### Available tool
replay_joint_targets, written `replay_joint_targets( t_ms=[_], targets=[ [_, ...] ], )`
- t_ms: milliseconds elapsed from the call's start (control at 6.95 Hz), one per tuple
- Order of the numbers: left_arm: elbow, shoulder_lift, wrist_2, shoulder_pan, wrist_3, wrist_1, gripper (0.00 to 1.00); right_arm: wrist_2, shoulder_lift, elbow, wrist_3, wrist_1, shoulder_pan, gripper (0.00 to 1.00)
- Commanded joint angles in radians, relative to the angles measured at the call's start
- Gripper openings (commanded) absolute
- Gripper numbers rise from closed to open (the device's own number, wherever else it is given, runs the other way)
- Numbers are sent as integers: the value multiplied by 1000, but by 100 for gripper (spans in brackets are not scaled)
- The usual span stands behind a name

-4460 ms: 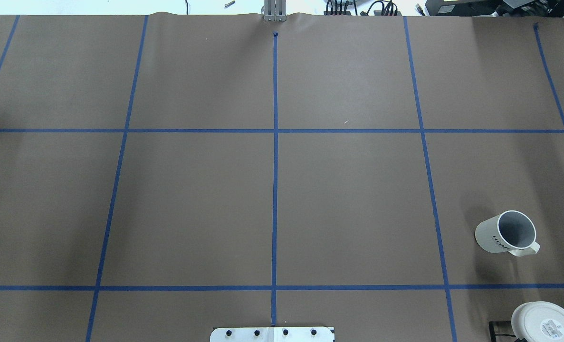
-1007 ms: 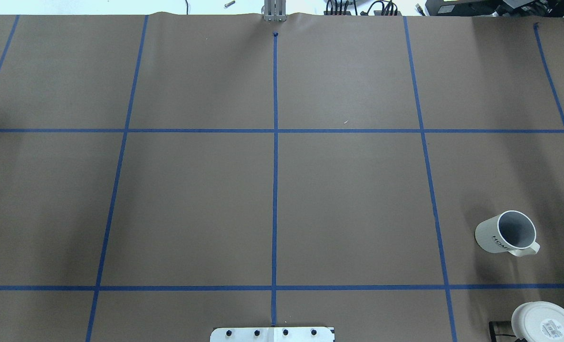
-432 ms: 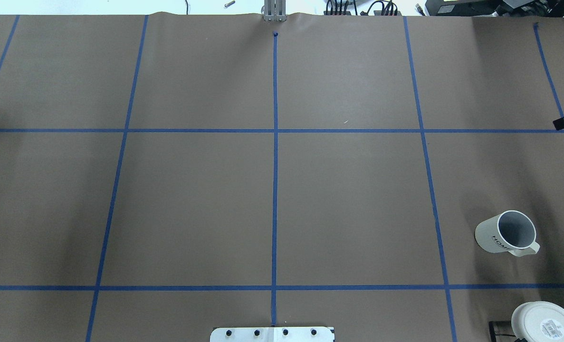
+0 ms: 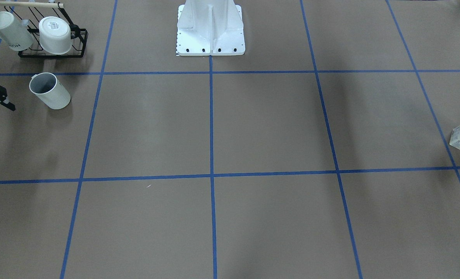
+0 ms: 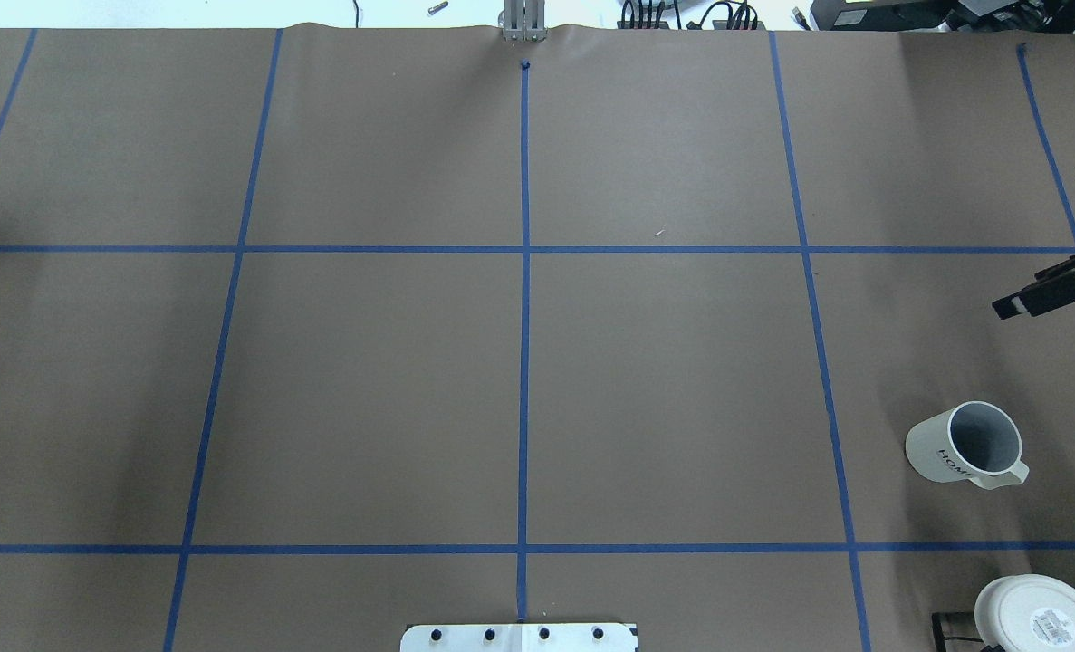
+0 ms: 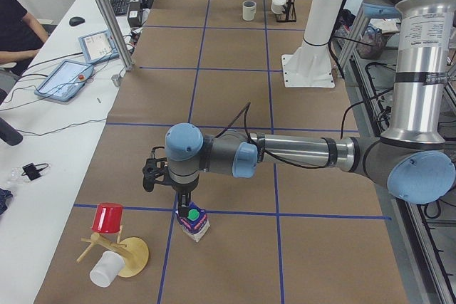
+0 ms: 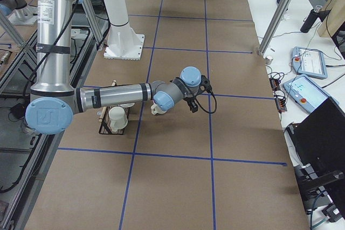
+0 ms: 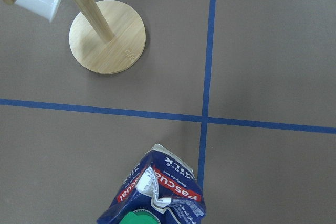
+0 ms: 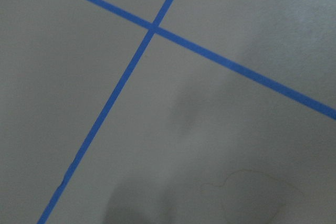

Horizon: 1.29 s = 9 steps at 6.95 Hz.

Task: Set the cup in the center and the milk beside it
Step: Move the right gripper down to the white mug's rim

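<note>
The cup (image 5: 963,444), a white mug with a grey inside, stands upright at the right of the overhead view; dark lettering shows on its side there. It also shows in the front view (image 4: 49,91). My right gripper (image 5: 1044,237) is open and empty, raised at the table's right edge, apart from the cup. The milk (image 6: 192,222), a blue and white carton with a green cap, stands at the far left end; it also shows in the left wrist view (image 8: 157,192). My left gripper (image 6: 184,198) hangs just above it; it is open. The center (image 5: 524,249) is bare.
A black wire rack (image 4: 51,52) by the cup holds a lettered white cup (image 4: 9,31) and a white cup with a base label (image 4: 55,35). A wooden mug tree (image 8: 107,43) with a red cup (image 6: 108,217) stands near the milk. A white stand is at the middle of the table's edge.
My right gripper has come into the overhead view from the right edge and moved nearer the cup. The cup has not moved.
</note>
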Motion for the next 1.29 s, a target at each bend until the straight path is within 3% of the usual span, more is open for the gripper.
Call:
replay_joint_targets(
  t_ms=[0, 288, 432, 863, 1007, 1151],
  targets=[
    [-4, 3, -2, -2, 0, 0, 98, -4, -53, 56, 0, 14, -104, 100],
    [1, 3, -2, -2, 1, 0, 98, -51, -149, 135, -1, 16, -166, 100],
    [1, 3, -3, -2, 1, 0, 98, -111, -162, 137, -1, 16, -205, 100],
    [2, 3, -3, -2, 1, 0, 98, -118, -168, 130, -1, 13, -226, 98],
    [2, 3, -3, -2, 1, 0, 98, -127, -167, 122, 0, 13, -232, 72],
    [2, 3, -2, -2, 1, 0, 98, -146, -167, 122, 0, 13, -232, 17]
  ],
)
